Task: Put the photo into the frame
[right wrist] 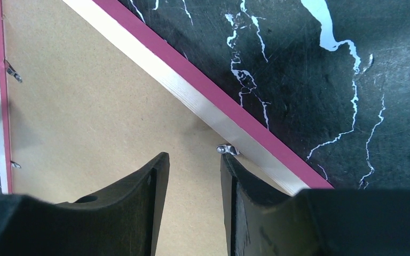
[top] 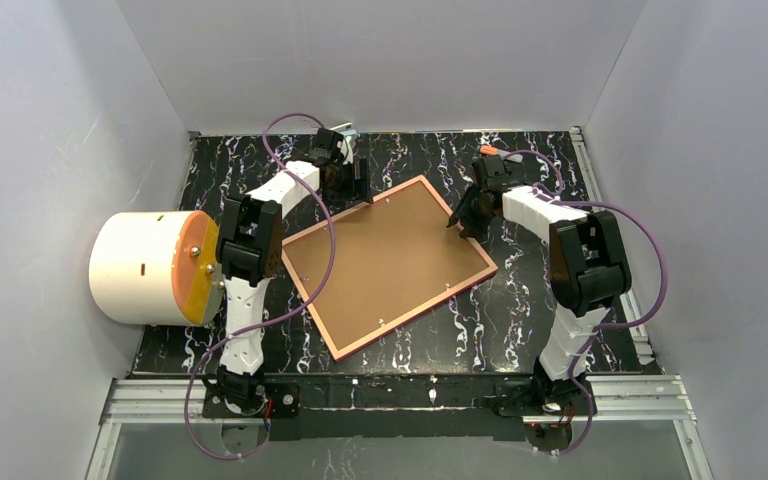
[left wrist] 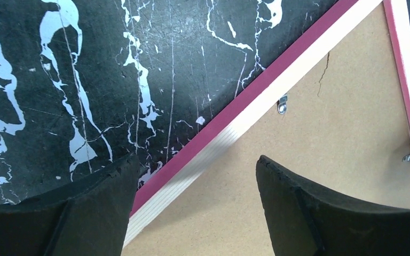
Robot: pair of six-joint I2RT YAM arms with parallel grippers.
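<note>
The frame (top: 418, 311) lies face down on the black marbled table, pale wood back up and pink edge showing. The brown backing board (top: 385, 262) fills it. The photo is hidden. My left gripper (top: 360, 190) is open at the middle of the frame's far-left rim; in the left wrist view (left wrist: 197, 160) its fingers straddle the rim (left wrist: 235, 130), one over the table and one over the board. My right gripper (top: 457, 222) is open with a narrow gap, empty, over the board by the frame's right rim (right wrist: 181, 92). Its right finger sits next to a metal tab (right wrist: 226, 150).
A white cylinder with an orange face (top: 145, 267) lies at the table's left edge beside the left arm. Grey walls close in the left, back and right. Small metal tabs (left wrist: 282, 104) line the frame's inner edge.
</note>
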